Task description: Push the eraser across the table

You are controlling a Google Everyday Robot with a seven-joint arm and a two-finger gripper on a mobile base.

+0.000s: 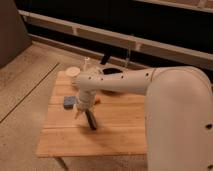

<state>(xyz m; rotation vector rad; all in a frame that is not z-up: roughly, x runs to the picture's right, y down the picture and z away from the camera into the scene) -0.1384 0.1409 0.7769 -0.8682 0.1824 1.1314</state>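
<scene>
The eraser is a small dark grey oblong block lying on the light wooden table, left of the middle. My white arm reaches in from the right and bends down over it. The gripper hangs at the arm's end, just left of and above the eraser's upper end, touching or nearly touching it. The arm hides part of the table behind it.
A blue rectangular pad lies on the table's left side beside the gripper. A thin orange-red tool peeks out by the arm. A pale round cup stands at the back left corner. A clear bottle stands behind.
</scene>
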